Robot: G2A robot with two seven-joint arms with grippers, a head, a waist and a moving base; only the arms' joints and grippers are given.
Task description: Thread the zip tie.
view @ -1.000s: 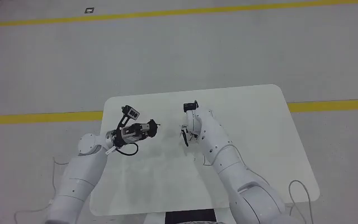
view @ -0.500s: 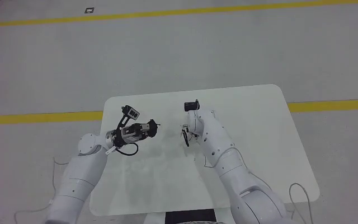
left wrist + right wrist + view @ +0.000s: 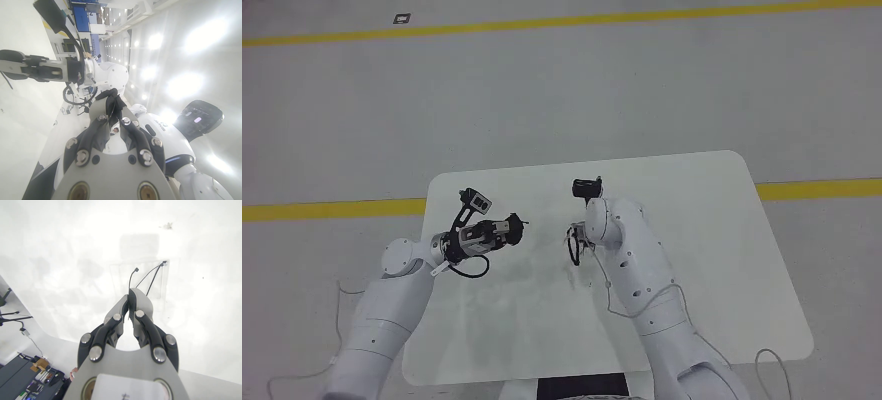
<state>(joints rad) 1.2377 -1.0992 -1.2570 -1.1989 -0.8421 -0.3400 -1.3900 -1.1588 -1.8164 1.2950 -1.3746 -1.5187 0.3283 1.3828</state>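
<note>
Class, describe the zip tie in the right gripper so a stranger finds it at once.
Above the white table, find the right gripper. The black zip tie is clamped in it, head end curving free; the two loose zip ties beyond lie flat.

- three ties in all: one zip tie [image 3: 130, 279] pinched in the right gripper [image 3: 129, 296], and two loose ties [image 3: 151, 271] lying on the table with their heads close together
- one thin dark strand [image 3: 113, 108], clamped in the left gripper [image 3: 111, 93]; too fine to identify
- two grippers, one on each of the two white arms [image 3: 642, 290]
- one white table [image 3: 692, 200]
- two yellow floor lines [image 3: 542, 22], one along the upper edge of the top view and one at mid-height
- one small dark floor marker [image 3: 402, 18], upper left
</note>
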